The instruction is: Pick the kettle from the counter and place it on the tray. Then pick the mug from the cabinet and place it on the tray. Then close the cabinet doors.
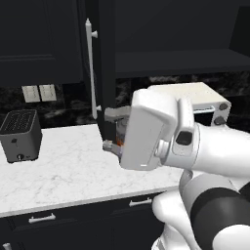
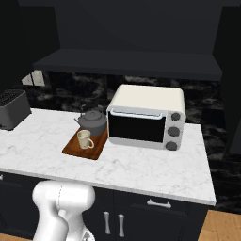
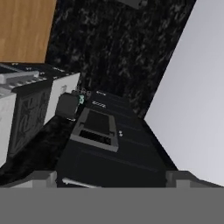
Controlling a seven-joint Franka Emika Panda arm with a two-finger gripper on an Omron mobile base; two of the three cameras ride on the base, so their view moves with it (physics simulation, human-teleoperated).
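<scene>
The dark grey kettle (image 2: 92, 121) and the cream mug (image 2: 85, 139) both stand on the wooden tray (image 2: 79, 149), which lies on the white counter (image 2: 155, 169) left of the toaster oven. The cabinet (image 2: 127, 63) above is open and its dark shelf is bare. Its left door (image 1: 107, 73) stands swung out, seen edge-on, with its silver bar handle (image 1: 89, 68) facing left. My gripper (image 1: 113, 130) is open, its fingers pointing sideways at that door's lower part; whether they touch it I cannot tell. In the hand view the gripper (image 3: 113, 178) has nothing between its tips.
A white toaster oven (image 2: 146, 117) stands right of the tray under the cabinet. A dark toaster (image 1: 20, 134) sits at the counter's left end. Black drawers with silver handles (image 2: 159, 204) run below the counter. The right door (image 2: 233, 80) stands out at the far right.
</scene>
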